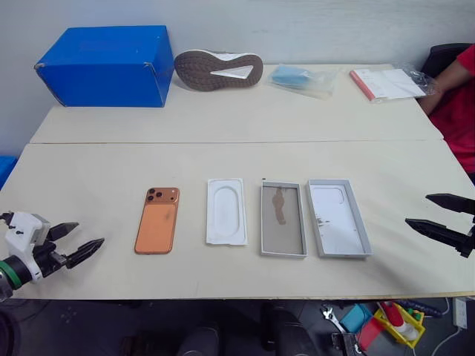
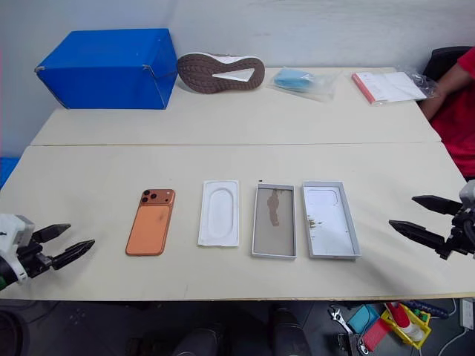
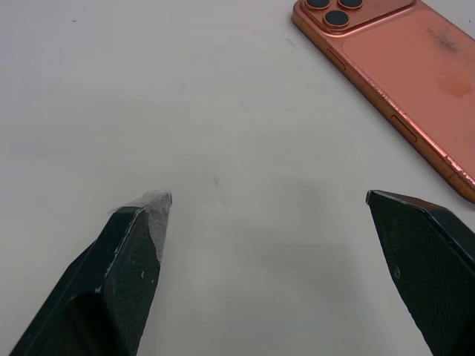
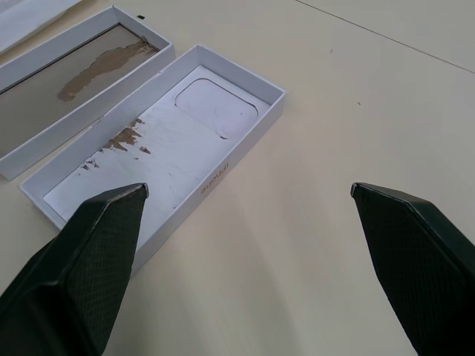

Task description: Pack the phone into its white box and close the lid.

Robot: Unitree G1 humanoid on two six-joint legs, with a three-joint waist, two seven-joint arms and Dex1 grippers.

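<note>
Left eye view: four items lie in a row on the near table (image 1: 89, 170), none touching its neighbour. From the robot's left they are the phone (image 1: 157, 219), lying back up with its camera block at the far end; a flat white moulded insert (image 1: 226, 211); the white box (image 1: 283, 219), open side up with a brown smear on its grey-tan floor; and the lid (image 1: 338, 217), inside face up, just beside the box. The left gripper (image 1: 76, 242) hangs over the near left edge of the table, fingers spread apart and holding nothing, near the phone but clear of it. The right gripper (image 1: 442, 215) hangs at the right edge, fingers likewise spread and empty, near the lid and apart from it. Right wrist view: the lid's inner floor shows brown scuffing and a rounded recess at one end. On the far table stand a blue box (image 1: 107, 65), a shoe (image 1: 218, 70) lying sole outward, a clear bag (image 1: 300, 78) and papers (image 1: 387, 83). A person's red sleeve (image 1: 460, 104) enters at the far right.
</note>
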